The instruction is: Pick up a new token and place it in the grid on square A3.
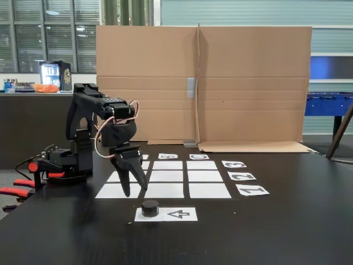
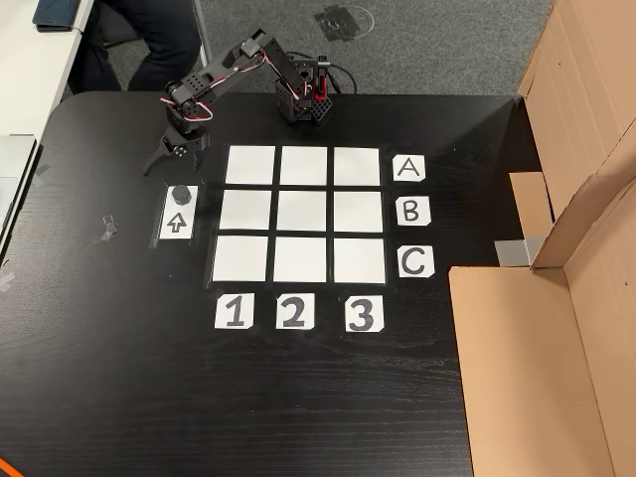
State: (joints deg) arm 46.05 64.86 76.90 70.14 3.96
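Token (image 1: 150, 208), black, resting on the arrow sheet (image 1: 179, 214) near the table's (image 2: 99, 348) front edge beside the grid (image 2: 299, 206), ready for pickup, with gripper (image 1: 134, 190) hanging spread and empty just above it, square A3 (image 2: 357, 165) bare.

Cardboard screen (image 1: 220, 83) behind table (image 1: 276, 232); arrow sheet (image 1: 179, 214).
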